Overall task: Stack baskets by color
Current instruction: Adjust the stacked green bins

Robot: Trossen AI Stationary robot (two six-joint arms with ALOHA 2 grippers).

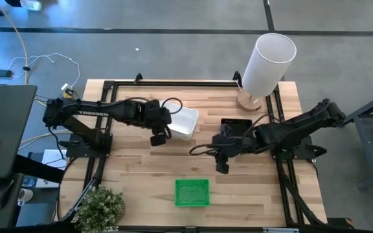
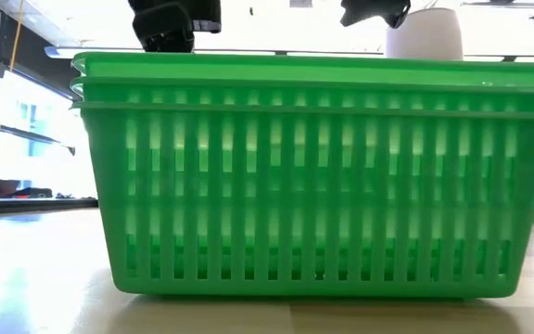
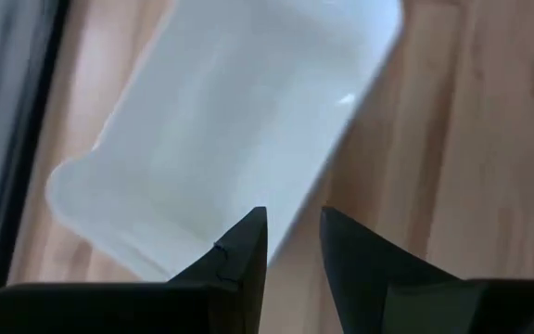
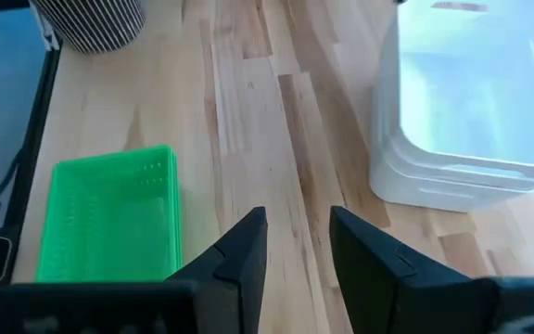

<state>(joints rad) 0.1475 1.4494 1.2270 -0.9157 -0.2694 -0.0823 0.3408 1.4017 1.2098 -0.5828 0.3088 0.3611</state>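
Observation:
White baskets (image 1: 184,121) sit nested in a stack on the table's far middle; the right wrist view shows the stack (image 4: 462,139) with several rims. Green baskets (image 1: 192,192) are stacked near the front edge and fill the low view (image 2: 318,176). Black baskets (image 1: 236,124) rest right of the white ones, partly hidden by my right arm. My left gripper (image 1: 159,137) hovers open just left of the white stack (image 3: 221,139); its fingers (image 3: 248,250) hold nothing. My right gripper (image 1: 222,166) hangs open over bare wood between the black and green stacks, empty (image 4: 295,246).
A tall white cylinder (image 1: 267,61) on a wooden base stands at the far right corner. A potted plant (image 1: 101,207) is at the near left corner. Black frame rails (image 1: 283,129) run along the table's sides. Bare wood lies between the stacks.

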